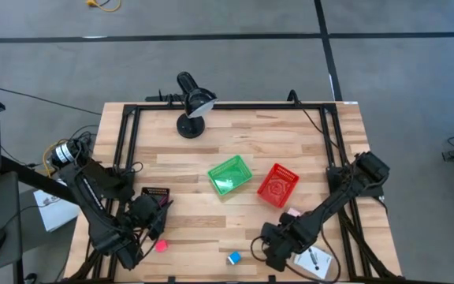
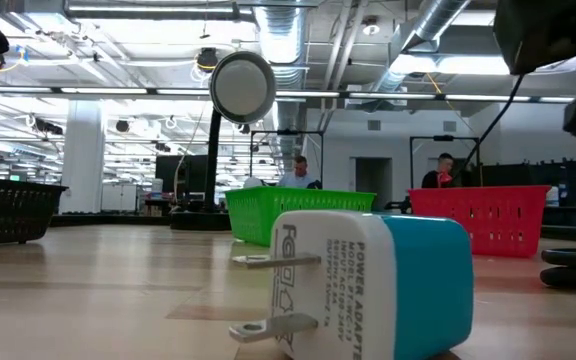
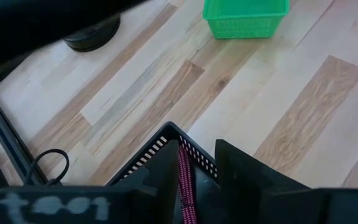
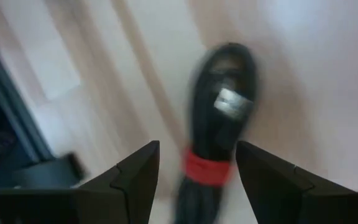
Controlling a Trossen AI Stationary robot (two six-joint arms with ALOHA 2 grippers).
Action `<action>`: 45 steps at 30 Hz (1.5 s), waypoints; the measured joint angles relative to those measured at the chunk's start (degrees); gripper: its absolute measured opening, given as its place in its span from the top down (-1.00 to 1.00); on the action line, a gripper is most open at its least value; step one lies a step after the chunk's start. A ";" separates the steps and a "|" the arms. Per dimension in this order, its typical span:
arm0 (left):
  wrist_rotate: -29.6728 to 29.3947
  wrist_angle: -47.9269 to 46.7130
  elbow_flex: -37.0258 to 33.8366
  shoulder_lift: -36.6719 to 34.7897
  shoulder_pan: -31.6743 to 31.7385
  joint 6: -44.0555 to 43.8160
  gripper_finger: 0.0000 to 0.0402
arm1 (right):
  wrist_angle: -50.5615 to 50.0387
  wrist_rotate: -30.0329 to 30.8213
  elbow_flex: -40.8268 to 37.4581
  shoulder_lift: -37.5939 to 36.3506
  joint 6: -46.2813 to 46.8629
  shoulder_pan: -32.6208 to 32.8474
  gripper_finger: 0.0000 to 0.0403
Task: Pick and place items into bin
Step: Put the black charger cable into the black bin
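Maroon cord (image 3: 185,186) sits between left pincer's (image 3: 194,171) fingers.

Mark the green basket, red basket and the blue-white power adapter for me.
green basket (image 1: 230,174), high view, on its mesh floor.
red basket (image 1: 278,184), high view, on its mesh floor.
power adapter (image 2: 373,285), low view, on its white printed face.

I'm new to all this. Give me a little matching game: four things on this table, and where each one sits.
1 green basket
2 maroon cord
3 black-and-red tool
4 blue-and-white adapter

a between the right gripper's open fingers
b alone near the table edge
c beside the red basket
d in the left gripper, over the black bin

Pairs: 1c, 2d, 3a, 4b
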 joint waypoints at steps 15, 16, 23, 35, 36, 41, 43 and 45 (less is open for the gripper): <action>-1.44 -0.02 0.00 0.02 -0.02 0.20 0.52 | 6.75 -1.22 0.07 5.19 -2.79 -2.85 0.01; -1.46 0.04 0.00 0.00 -0.02 0.20 0.52 | 7.21 -0.79 0.09 5.25 -2.84 -3.17 0.03; -1.46 -0.01 0.00 0.02 0.00 0.20 0.52 | 6.78 -0.09 0.33 6.31 -1.75 -4.54 0.24; -1.49 0.00 0.00 0.02 0.00 0.20 0.52 | 6.24 9.93 0.53 6.26 -4.86 -7.68 0.65; -1.49 0.00 0.00 0.02 -0.02 0.20 0.52 | 6.24 10.21 0.53 6.26 -4.97 -7.87 0.68; -1.49 -0.02 0.00 0.02 -0.02 0.20 0.52 | 5.58 13.33 2.36 5.52 -10.34 -8.57 0.77; -1.80 0.02 0.00 0.02 -0.02 0.20 0.52 | 5.06 19.10 3.56 5.21 -12.85 -9.06 0.78; -2.97 -0.01 0.00 0.02 -0.02 0.20 0.52 | 6.33 24.07 5.40 3.88 -16.16 -10.44 0.79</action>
